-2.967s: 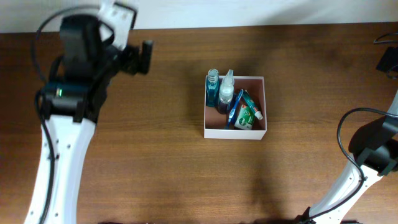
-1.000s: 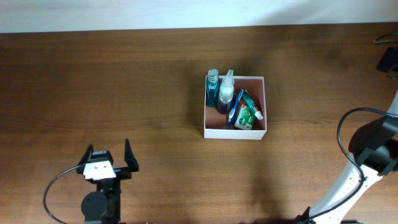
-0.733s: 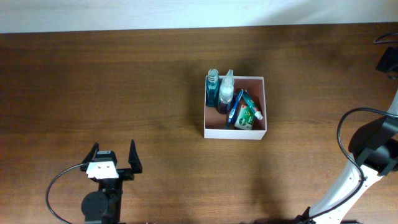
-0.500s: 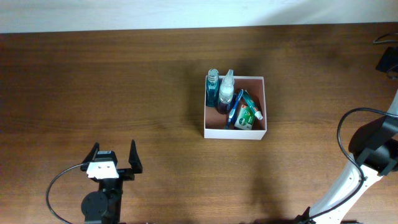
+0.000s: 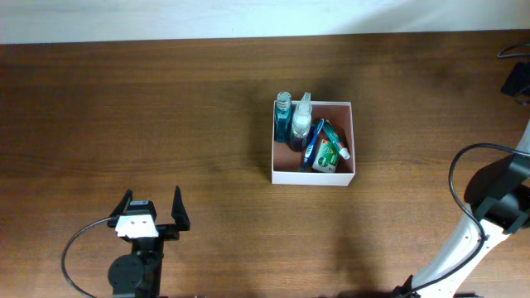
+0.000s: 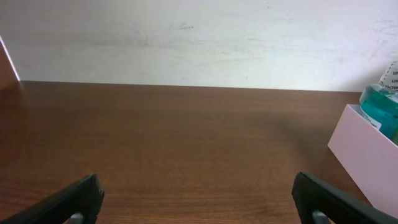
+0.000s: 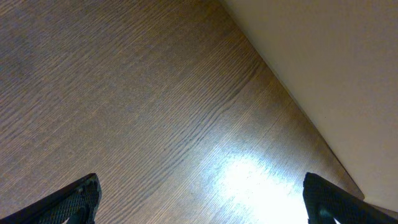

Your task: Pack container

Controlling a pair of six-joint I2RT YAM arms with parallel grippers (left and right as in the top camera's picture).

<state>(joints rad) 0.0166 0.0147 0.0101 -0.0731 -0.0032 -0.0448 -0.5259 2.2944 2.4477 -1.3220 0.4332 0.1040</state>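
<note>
Overhead view: the container (image 5: 313,176) sits just right of the middle of the bench (image 5: 166,108), toward its far edge, with bottles (image 5: 291,122) and toothpaste (image 5: 330,154) inside. The left hand (image 5: 151,197) hovers near the front edge, spread wide and empty. The right hand (image 7: 204,200) is likewise wide and empty. Packing looks finished, so park both hands well clear and disturb nothing.

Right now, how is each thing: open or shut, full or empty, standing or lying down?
container: open on top, partly filled with toiletries.
blue bottle: standing in the container's corner.
spray bottle: standing beside the blue bottle.
toothbrush: lying slanted inside the container.
green-and-white box: lying inside the container.
left hand: open, empty.
right hand: open, empty.
</note>
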